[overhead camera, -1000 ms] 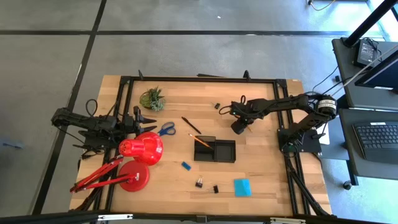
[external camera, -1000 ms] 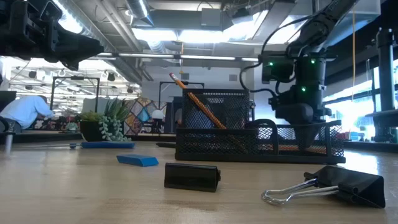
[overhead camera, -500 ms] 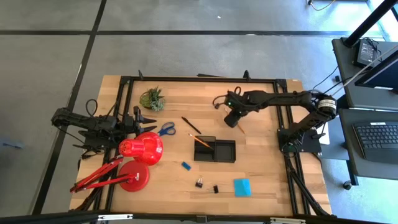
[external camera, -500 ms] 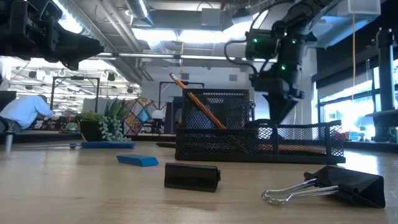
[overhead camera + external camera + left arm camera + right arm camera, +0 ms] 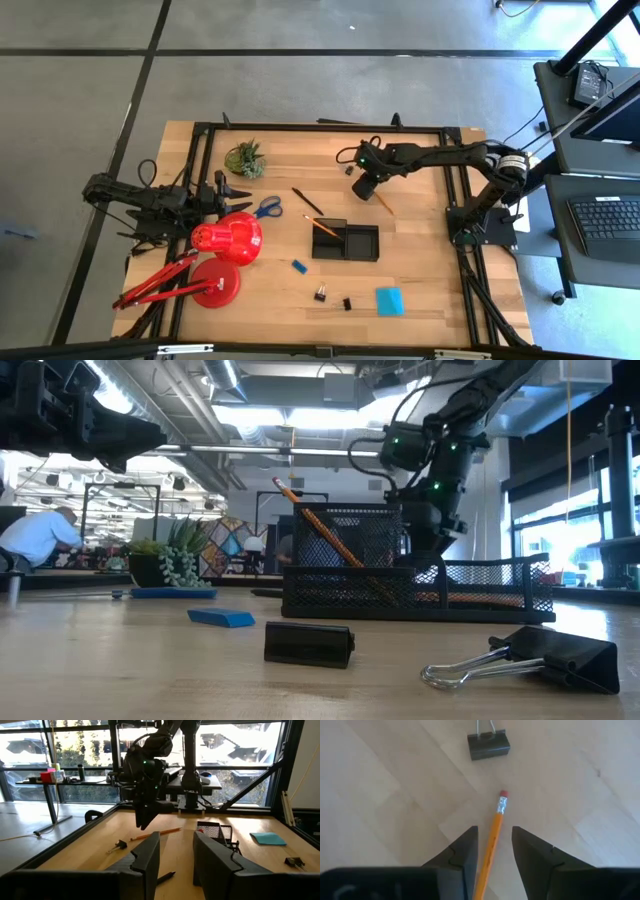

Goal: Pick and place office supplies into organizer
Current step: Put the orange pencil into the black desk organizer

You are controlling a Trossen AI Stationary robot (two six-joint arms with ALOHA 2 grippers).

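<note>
My right gripper (image 5: 362, 188) hangs open over the far middle of the table, pointing steeply down. An orange pencil (image 5: 492, 832) lies flat on the wood under it, showing between its fingers with the eraser end (image 5: 503, 795) ahead; the fingers are clear of it. A black binder clip (image 5: 488, 745) lies just beyond. The black organizer (image 5: 346, 241) stands mid-table with another pencil (image 5: 322, 226) leaning in its left compartment. My left gripper (image 5: 235, 190) waits open and level at the table's left side.
A black pen (image 5: 308, 201), blue scissors (image 5: 266, 208), a blue eraser (image 5: 299, 266), two binder clips (image 5: 321, 294) and a cyan note pad (image 5: 390, 301) lie around the organizer. A red lamp (image 5: 225, 240) and a potted plant (image 5: 245, 158) stand at the left.
My right gripper has risen a little and swung toward the table's left and far edge, from beside the organizer's far right corner to above the loose pencil's eraser end, turning about its own axis as it went. The pencil has stayed on the table.
</note>
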